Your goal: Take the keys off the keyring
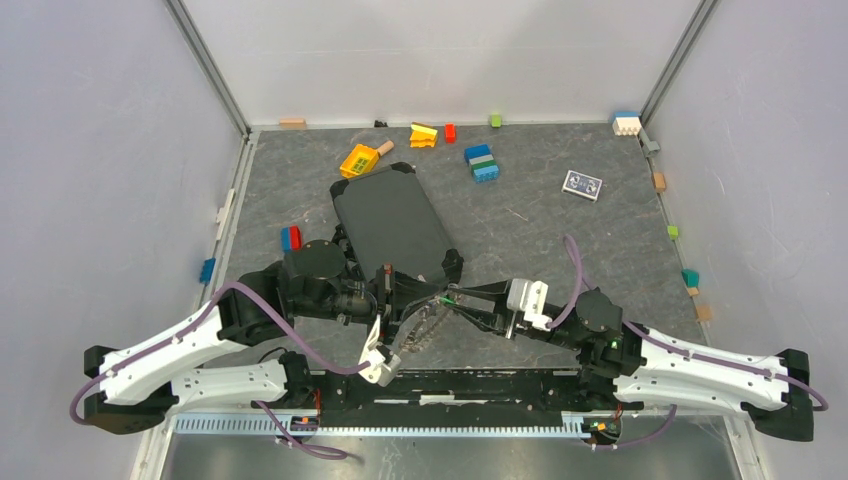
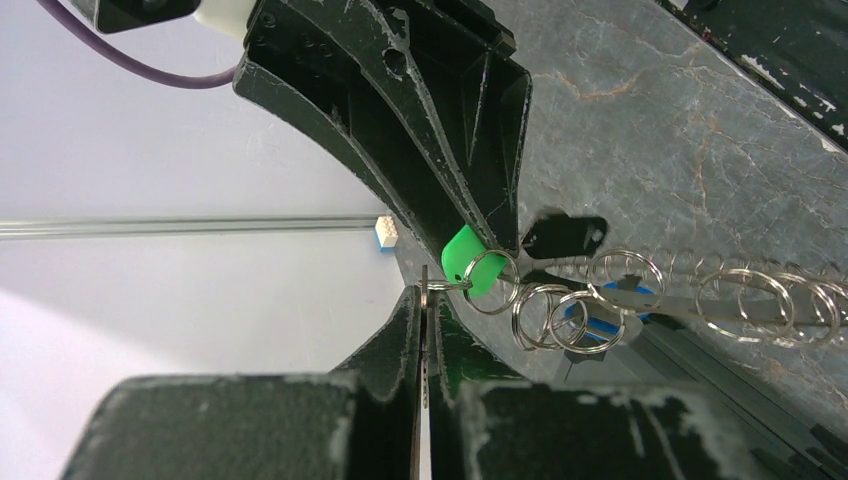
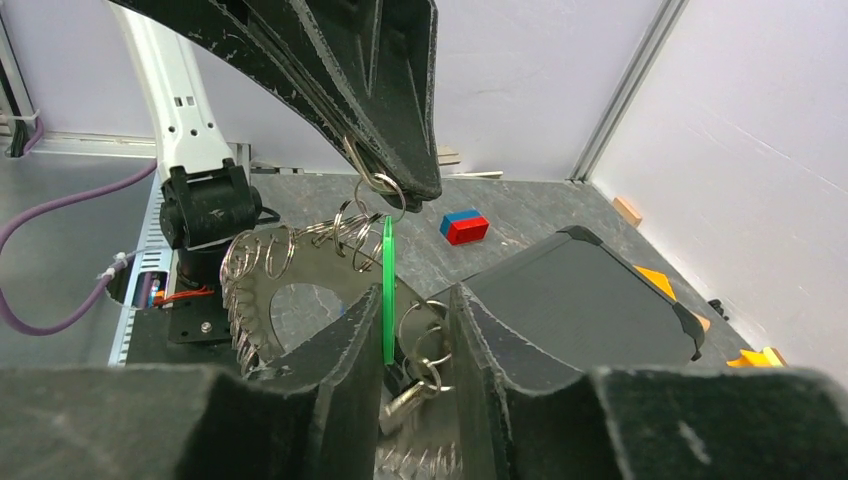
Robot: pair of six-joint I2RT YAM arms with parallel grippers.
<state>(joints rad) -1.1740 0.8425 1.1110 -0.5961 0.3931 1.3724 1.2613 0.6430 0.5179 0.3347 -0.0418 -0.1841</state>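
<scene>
Left gripper (image 2: 424, 300) clamped on small split ring (image 2: 440, 285). Keyring (image 3: 243, 290) hangs just past its tips, keys (image 2: 565, 237) bunched alongside. Right gripper (image 3: 415, 330) jaws apart, green tag (image 3: 387, 270) between fingers. Probably best: hold left firm, close right on one key, work it round the ring.

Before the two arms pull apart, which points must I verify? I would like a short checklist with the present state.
1. Left gripper shut on a small split ring: ok.
2. Green tag between the fingers of the right gripper: ok.
3. Right gripper clamps the tag: cannot tell.
4. Keys hang attached: ok.
5. Room beside the right gripper: not ok, the black case lies close.
</scene>
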